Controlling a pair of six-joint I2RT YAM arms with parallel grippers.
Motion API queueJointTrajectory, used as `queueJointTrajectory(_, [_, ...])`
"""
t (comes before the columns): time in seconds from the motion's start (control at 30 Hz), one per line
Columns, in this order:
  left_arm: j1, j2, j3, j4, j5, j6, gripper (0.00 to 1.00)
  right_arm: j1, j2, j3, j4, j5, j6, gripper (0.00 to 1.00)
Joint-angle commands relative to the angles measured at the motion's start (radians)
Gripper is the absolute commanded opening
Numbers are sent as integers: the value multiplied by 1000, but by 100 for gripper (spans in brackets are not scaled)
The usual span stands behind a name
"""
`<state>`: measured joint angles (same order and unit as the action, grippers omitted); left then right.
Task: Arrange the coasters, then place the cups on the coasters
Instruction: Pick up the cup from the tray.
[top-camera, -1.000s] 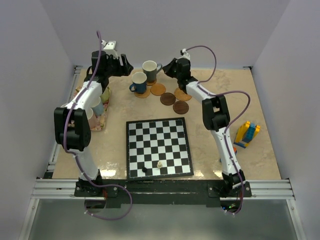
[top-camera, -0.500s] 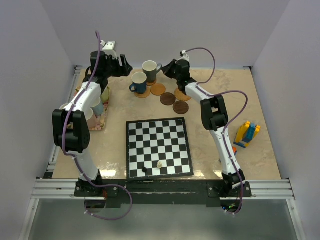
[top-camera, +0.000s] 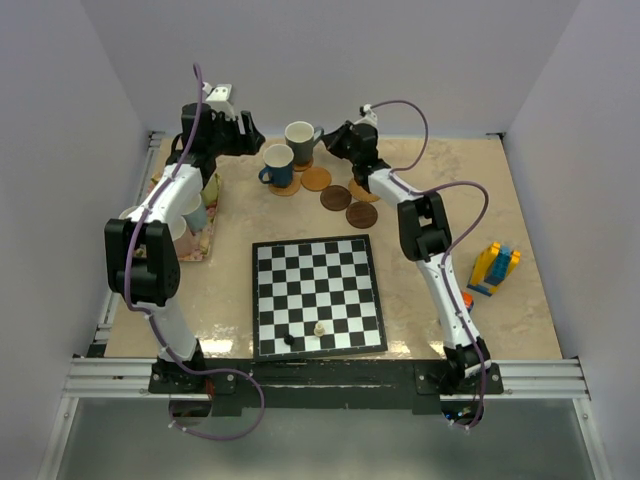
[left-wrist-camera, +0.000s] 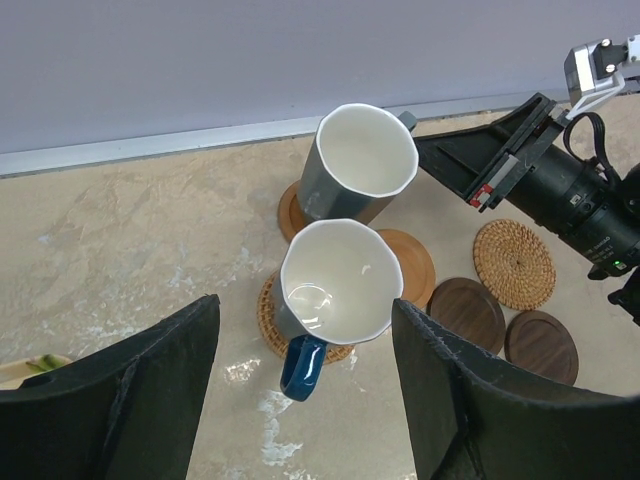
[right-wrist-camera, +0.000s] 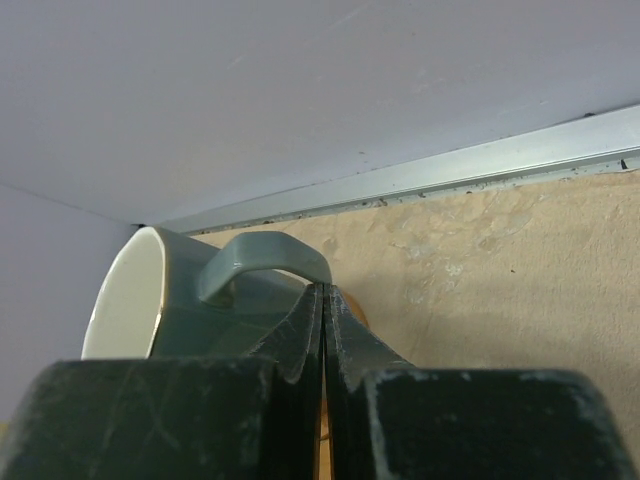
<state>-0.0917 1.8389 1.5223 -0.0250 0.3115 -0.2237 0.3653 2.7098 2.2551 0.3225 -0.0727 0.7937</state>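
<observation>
Beyond the far edge of the chessboard (top-camera: 317, 297), I see the dark blue cup (left-wrist-camera: 335, 280) standing upright on a woven coaster (left-wrist-camera: 268, 318), its handle turned back toward the board. Just behind it, farther from the chessboard, the teal cup (left-wrist-camera: 362, 160) stands on an orange-brown coaster (left-wrist-camera: 288, 210).

Four bare coasters lie between those cups and the board's far right corner. A smooth tan one (left-wrist-camera: 410, 265) is just beside the blue cup, and a woven one (left-wrist-camera: 514, 263) and two dark brown ones (left-wrist-camera: 467, 312) (left-wrist-camera: 540, 345) lie near it.

My left gripper (left-wrist-camera: 302, 305) hangs off the board's far left corner, raised above the table. Its fingers are spread wide and hold nothing, and the blue cup shows between them from above.

My right gripper (right-wrist-camera: 322, 300) has its fingers pressed flat together with nothing pinched. Its tip sits right under the teal cup's handle, on the cup's right side, and I cannot tell whether it touches.

Off the chessboard's left edge, more cups stand on a floral mat (top-camera: 192, 248), partly hidden by my left arm. I can make out a pale green cup (top-camera: 211, 188) and a light blue cup (top-camera: 196, 215).
</observation>
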Motion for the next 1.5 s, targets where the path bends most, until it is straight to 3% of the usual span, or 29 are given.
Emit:
queueJointTrajectory(0.0, [9, -46, -10, 28, 5, 20, 74, 0, 16, 69, 53, 4, 16, 0])
queueJointTrajectory(1.1, [9, -30, -4, -6, 12, 21, 74, 1, 107, 178, 99, 4, 48, 0])
queueJointTrajectory(1.3, [9, -33, 1, -6, 11, 23, 74, 1, 74, 124, 144, 5, 47, 0])
queueJointTrajectory(1.47, [10, -41, -2, -6, 5, 27, 74, 1, -8, -29, 262, 13, 42, 0])
